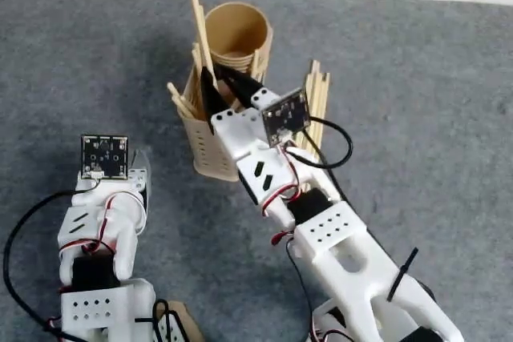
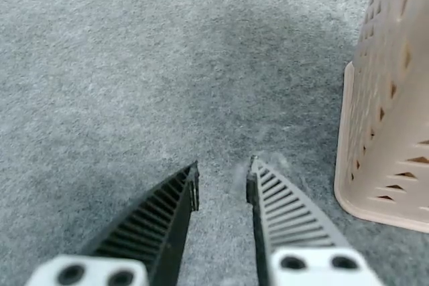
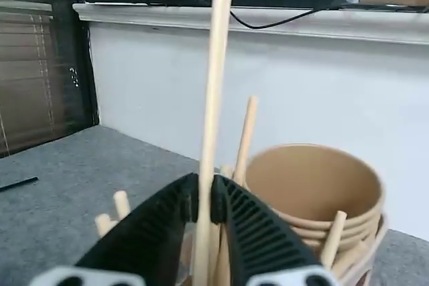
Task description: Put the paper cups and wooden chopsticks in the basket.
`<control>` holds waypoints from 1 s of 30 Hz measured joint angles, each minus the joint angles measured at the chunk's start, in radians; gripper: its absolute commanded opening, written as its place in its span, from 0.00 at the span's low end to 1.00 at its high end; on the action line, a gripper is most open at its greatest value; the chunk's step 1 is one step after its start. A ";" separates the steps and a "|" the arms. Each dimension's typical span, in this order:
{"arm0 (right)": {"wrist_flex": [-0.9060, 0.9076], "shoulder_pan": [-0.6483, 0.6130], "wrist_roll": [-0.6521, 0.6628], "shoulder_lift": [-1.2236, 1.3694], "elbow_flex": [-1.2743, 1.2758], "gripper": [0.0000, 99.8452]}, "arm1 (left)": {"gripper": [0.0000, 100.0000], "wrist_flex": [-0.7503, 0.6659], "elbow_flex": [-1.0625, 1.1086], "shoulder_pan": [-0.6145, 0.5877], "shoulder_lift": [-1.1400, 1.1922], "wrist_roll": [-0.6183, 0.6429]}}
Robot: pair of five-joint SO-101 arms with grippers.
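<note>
One wooden chopstick (image 3: 218, 65) is pinched between the jaws of the right gripper (image 3: 204, 191), which are clenched on it low on the shaft. Its long axis is close to upright, leaning a little toward the top left in the high view. The upper end runs off the top of the frame.

Right under that gripper sits the basket (image 1: 210, 154), upper centre of the high view. The stick's lower end points down into the basket mouth, though the tip is hidden behind the jaws. My read is that the next move is straight down and let go, with no sideways travel needed.

The right arm is on the job. The left gripper (image 2: 222, 172) is part open with nothing in it, over the grey carpet (image 2: 134, 65) at lower left, beside the basket wall but apart from it.

**Counts**
- One basket.
- One nested stack of paper cups (image 1: 236, 34) standing in the far end of the basket. At least three rims show, but I can't give an exact count.
- Loose chopsticks already in the basket sit in two bunches, the left bunch (image 1: 180, 102) and the right bunch (image 1: 319, 98). There are several in each, too bunched to count.
- I can see no cups lying on the carpet, but a bundle of sticks lies there, just right of the basket in the high view.
</note>
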 measured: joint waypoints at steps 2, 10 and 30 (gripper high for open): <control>0.000 0.000 0.000 0.003 0.000 0.10 | 0.15 0.000 0.000 0.000 0.000 0.000; 0.005 0.002 0.000 0.006 0.000 0.10 | 0.15 0.000 0.000 0.000 0.000 0.000; 1.163 0.450 0.000 -0.124 -0.350 0.11 | 0.15 0.000 0.000 0.000 0.000 0.000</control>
